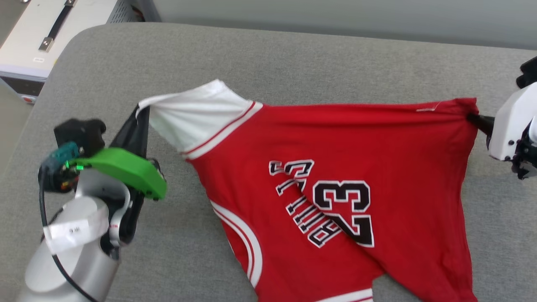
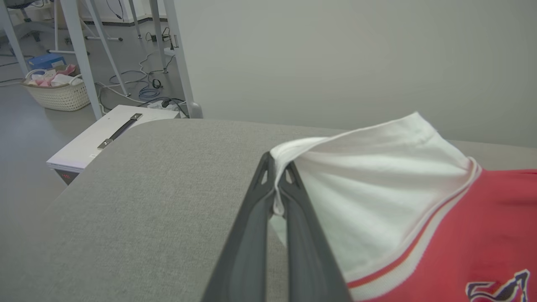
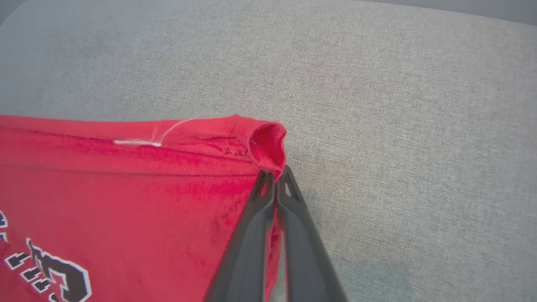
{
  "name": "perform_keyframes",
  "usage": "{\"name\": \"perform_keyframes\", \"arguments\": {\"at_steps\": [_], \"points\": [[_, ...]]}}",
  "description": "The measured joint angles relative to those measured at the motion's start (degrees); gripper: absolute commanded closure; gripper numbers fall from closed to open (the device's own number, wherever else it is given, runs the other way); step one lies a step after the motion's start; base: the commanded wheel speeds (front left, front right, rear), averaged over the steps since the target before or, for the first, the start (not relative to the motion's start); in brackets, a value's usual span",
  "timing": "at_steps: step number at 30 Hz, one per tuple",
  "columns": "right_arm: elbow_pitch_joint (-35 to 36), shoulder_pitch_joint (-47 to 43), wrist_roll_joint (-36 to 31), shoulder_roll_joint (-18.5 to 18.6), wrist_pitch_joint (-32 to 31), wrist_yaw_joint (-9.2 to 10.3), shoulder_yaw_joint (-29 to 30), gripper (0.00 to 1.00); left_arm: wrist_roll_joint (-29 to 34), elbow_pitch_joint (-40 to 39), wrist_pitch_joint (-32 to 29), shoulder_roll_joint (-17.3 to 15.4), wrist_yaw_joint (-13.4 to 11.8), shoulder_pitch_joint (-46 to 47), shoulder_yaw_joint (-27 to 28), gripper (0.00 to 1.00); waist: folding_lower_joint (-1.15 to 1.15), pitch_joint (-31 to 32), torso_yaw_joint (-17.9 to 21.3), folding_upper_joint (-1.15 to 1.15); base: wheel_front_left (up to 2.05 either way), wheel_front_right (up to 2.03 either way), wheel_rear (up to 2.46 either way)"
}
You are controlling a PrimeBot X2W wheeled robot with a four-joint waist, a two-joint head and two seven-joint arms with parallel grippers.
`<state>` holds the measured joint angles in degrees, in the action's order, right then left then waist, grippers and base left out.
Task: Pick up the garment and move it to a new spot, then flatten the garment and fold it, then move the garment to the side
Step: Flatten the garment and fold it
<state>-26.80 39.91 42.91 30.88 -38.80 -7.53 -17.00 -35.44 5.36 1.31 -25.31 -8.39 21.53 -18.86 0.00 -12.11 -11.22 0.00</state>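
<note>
Spanning the grey padded desk [image 1: 293,54], the garment [image 1: 335,147] stretches taut left to right between my arms. My left fingers [image 2: 251,235] are pinched shut on its white sleeve [image 2: 377,176], my right fingers [image 3: 249,235] on its red corner [image 3: 268,142].

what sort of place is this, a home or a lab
Probably a lab or test room, not a home: loose cables and metal stand legs on a bare floor, a white equipment case, and the garment over a grey padded surface.
</note>
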Motion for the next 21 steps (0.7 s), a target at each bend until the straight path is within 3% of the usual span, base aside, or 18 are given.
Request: {"name": "perform_keyframes", "arguments": {"at_steps": [11,21], "points": [[-3.7,11.28,-8.75,-2.71,13.73,-0.02,4.28,1.0,1.3,16.28,-3.37,1.24,5.04,26.35,-1.49,1.0,0.0,1.62,5.23,0.0,0.0,0.0,0.0],[-9.34,30.83,-15.15,-6.31,23.61,-0.08,5.27,1.0,5.1,31.85,0.67,1.92,6.14,49.83,-1.12,1.0,0.0,-2.0,8.29,0.0,0.0,0.0,0.0]]}}
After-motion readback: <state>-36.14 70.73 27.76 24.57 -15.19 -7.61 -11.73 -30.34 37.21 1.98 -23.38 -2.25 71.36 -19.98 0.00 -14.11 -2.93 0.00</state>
